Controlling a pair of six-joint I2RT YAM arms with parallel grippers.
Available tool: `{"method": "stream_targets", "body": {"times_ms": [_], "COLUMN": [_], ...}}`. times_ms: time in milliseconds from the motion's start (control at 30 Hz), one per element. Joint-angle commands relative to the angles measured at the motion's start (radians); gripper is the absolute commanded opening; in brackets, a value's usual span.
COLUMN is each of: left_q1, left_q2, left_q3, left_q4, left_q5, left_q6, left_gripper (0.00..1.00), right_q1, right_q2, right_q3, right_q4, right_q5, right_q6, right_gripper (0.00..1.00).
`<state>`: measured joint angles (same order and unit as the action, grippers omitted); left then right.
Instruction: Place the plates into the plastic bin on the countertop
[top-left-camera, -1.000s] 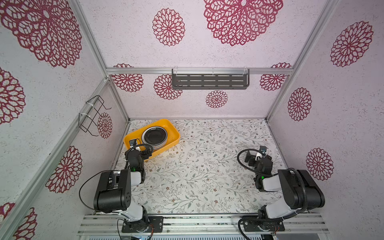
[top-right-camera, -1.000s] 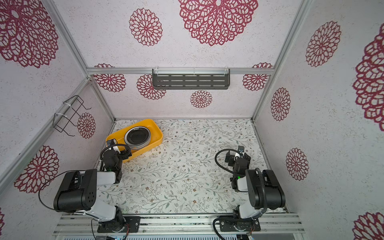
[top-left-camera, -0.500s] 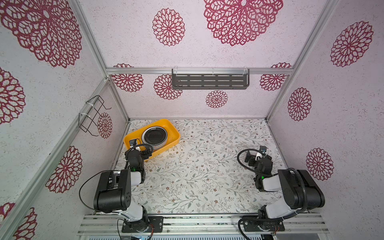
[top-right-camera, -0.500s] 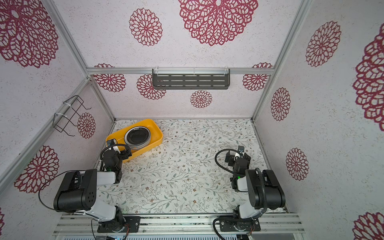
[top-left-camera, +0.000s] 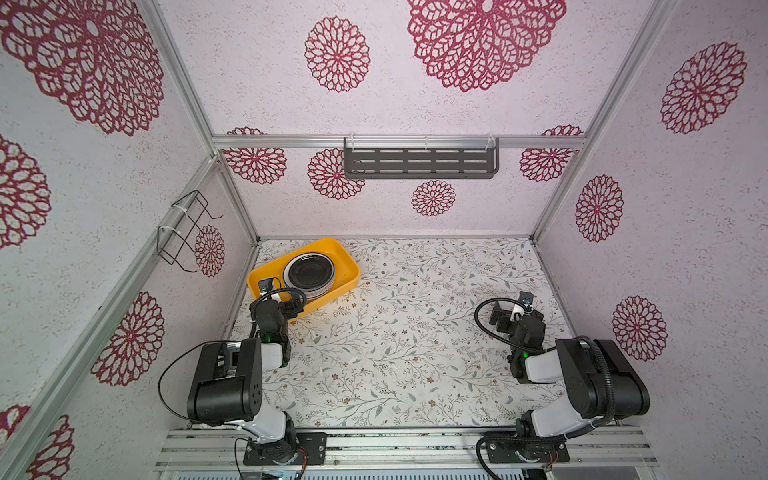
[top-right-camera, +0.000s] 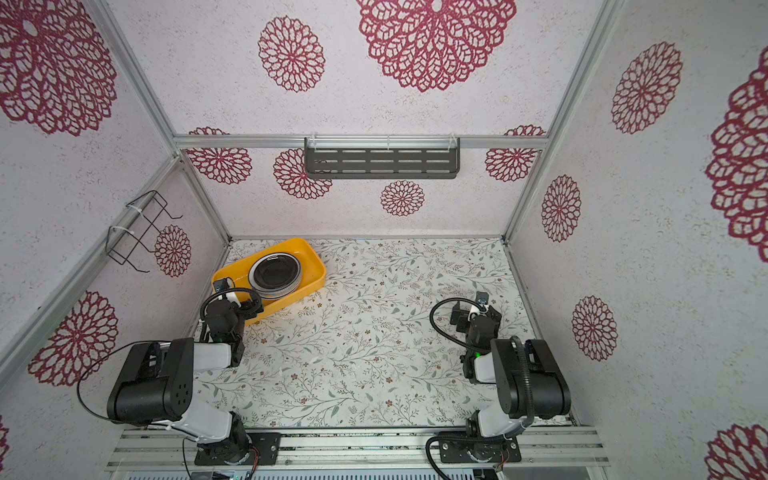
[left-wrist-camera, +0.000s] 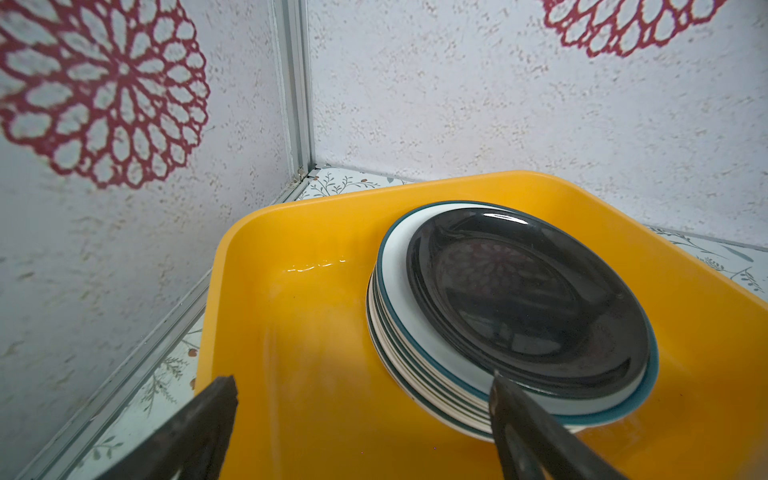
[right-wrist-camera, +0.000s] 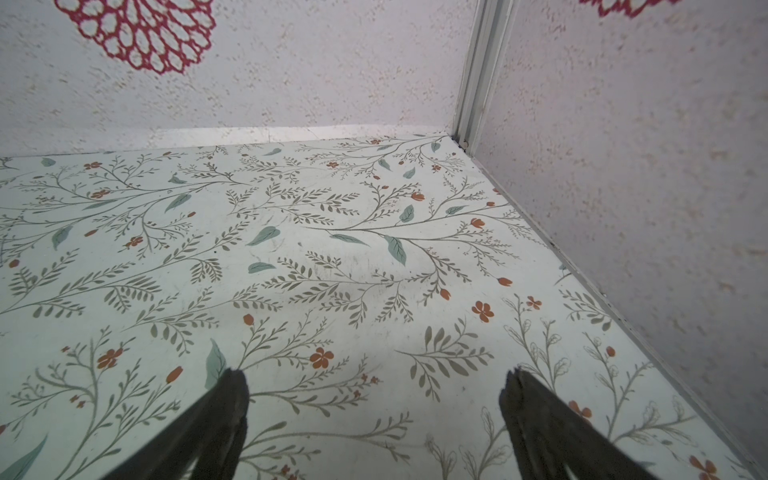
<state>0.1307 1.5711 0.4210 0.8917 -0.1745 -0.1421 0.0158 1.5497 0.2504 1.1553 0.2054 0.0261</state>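
Note:
A stack of plates (top-left-camera: 311, 272) (top-right-camera: 276, 272) lies in the right half of the yellow plastic bin (top-left-camera: 347, 286) (top-right-camera: 230, 272), at the far left of the countertop (top-left-camera: 415, 332). In the left wrist view a glossy black plate (left-wrist-camera: 528, 299) tops white, teal-rimmed plates (left-wrist-camera: 395, 345); the bin's floor (left-wrist-camera: 291, 316) beside them is bare. My left gripper (top-left-camera: 289, 302) (left-wrist-camera: 361, 382) is open over the bin's near end, one fingertip (left-wrist-camera: 505, 399) close to the stack's edge. My right gripper (top-left-camera: 509, 311) (right-wrist-camera: 374, 382) hangs open and empty over the countertop (right-wrist-camera: 332, 249) on the right.
A grey slotted shelf (top-left-camera: 419, 162) hangs on the back wall. A black wire rack (top-left-camera: 183, 232) is fixed to the left wall. The bin sits close to the left wall and the back corner post (left-wrist-camera: 297, 83).

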Motion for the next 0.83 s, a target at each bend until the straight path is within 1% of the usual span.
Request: {"method": "stream_targets", "body": {"times_ms": [0,667,800], "left_q1": [-0.006,-0.006,-0.005], "left_q2": [-0.010,-0.010,-0.010], "left_q3": [-0.002,-0.001,-0.002], "left_q4": [0.009,0.009,0.009], "left_q5": [-0.008,-0.008,-0.009], "left_q6": [0.015,0.015,0.015], "left_gripper": [0.97,0.97,0.97], "right_q1": [0.002,0.003,0.003], "right_q2": [-0.014,-0.010,-0.014], "right_q3": [0.004,0.018,0.002], "right_q4": [0.044,0.023,0.047], "right_q5": [0.006,0.004,-0.002], "right_q6": [0.008,0.006,0.008], "right_gripper": [0.99,0.99,0.99]}}
